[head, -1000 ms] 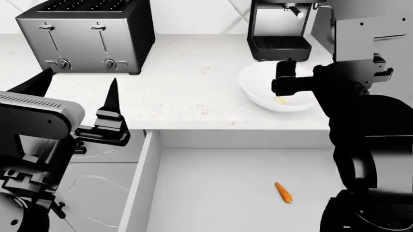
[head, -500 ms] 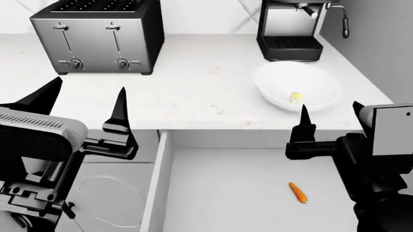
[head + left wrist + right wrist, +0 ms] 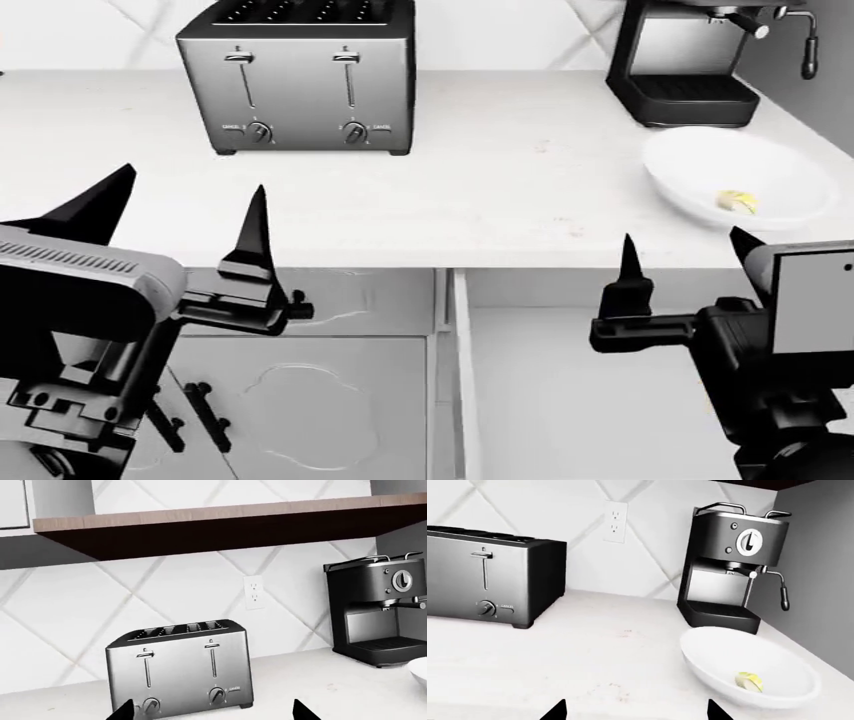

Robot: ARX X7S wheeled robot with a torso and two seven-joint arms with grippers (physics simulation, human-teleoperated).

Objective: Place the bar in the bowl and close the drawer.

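Bar (image 3: 737,202) sitting in bowl (image 3: 694,175); drawer (image 3: 534,390) gaping right under right hand (image 3: 681,262), nearer arm; both hands open, empty.

**Open counter ahead of both grippers, appliances along the back wall**

Both grippers hang in front of the counter edge with fingers spread and nothing between them. Ahead of the left gripper (image 3: 187,225) fingertips lies bare countertop (image 3: 507,190), then the toaster (image 3: 300,75) blocks the way at the back. Ahead of the right gripper (image 3: 681,265) fingertips sits the bowl (image 3: 781,165), just past the counter edge, with the coffee machine (image 3: 701,60) behind it. Below the right gripper's fingers the drawer (image 3: 461,380) stands open.
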